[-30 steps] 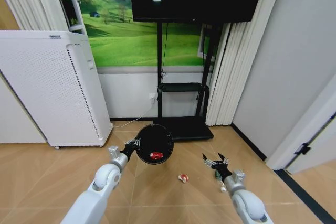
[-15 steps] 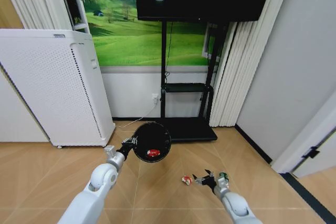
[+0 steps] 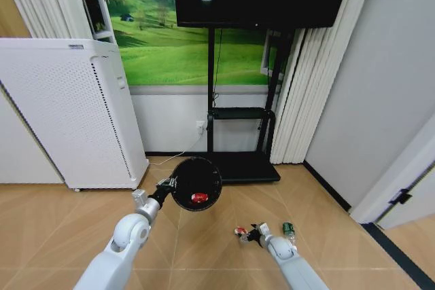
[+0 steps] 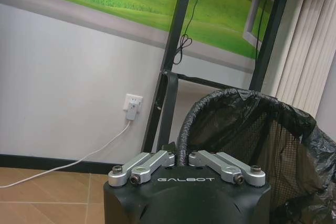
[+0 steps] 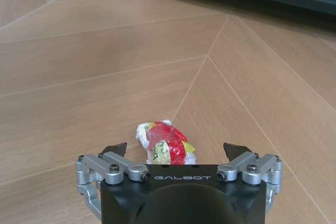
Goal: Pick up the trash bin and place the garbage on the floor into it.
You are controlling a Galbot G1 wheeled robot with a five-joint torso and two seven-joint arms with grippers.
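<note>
My left gripper (image 3: pixel 165 185) is shut on the rim of the black trash bin (image 3: pixel 196 183), holding it off the floor with its mouth toward me; a red scrap (image 3: pixel 199 198) lies inside. In the left wrist view the fingers (image 4: pixel 152 162) clamp the bin's bag-lined rim (image 4: pixel 231 100). My right gripper (image 3: pixel 249 233) hovers low over the parquet floor (image 3: pixel 204 249), open, its fingers (image 5: pixel 114 149) either side of a crumpled red-and-white wrapper (image 5: pixel 165 144). The wrapper (image 3: pixel 240 231) lies just left of the gripper. A green bottle (image 3: pixel 287 229) lies to its right.
A tall white perforated appliance (image 3: pixel 68 113) stands at the left. A black TV stand (image 3: pixel 238 166) with a low base sits against the wall behind the bin. Pale curtains (image 3: pixel 299 93) hang at the right, and a white cable (image 4: pixel 79 161) runs from a wall socket.
My right gripper has moved left from beside the green bottle to the red-and-white wrapper. The view shifted slightly. The left gripper still holds the bin.
</note>
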